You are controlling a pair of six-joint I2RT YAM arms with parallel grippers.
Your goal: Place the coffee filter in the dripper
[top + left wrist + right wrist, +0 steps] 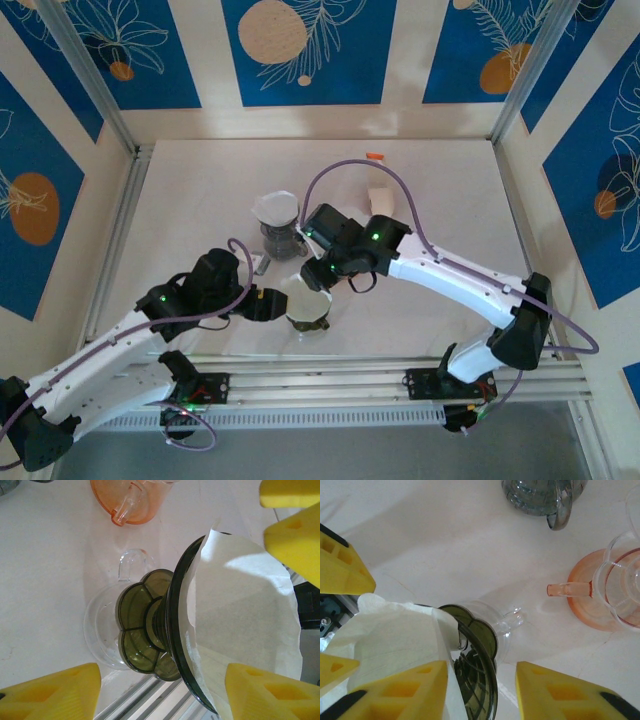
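the right gripper (480, 680) has its yellow fingers spread apart with nothing pinched between them. it hovers just over the far side of the white coffee filter (240, 605). the left gripper (162, 680) is spread wide too, with one finger on each side of the dripper (176, 600). one finger stands clear of the dripper; whether the other touches the paper cannot be told.

the coffee filter sits inside the dark green dripper, and its crinkled edge rises above the rim. the dripper stands on a clear glass cup (100, 630) with a handle. the cup is close to the near edge of the table (200, 190), about midway between the two arms. the left arm reaches in from the near left and the right arm curves in from the near right.

a little farther back, a grey dripper (278, 238) holds a second filter (275, 208). an orange glass cup, with what looks like a clear dripper on it, rests on the table beside the green dripper. a small pale container with an orange cap lies farther back to the right.
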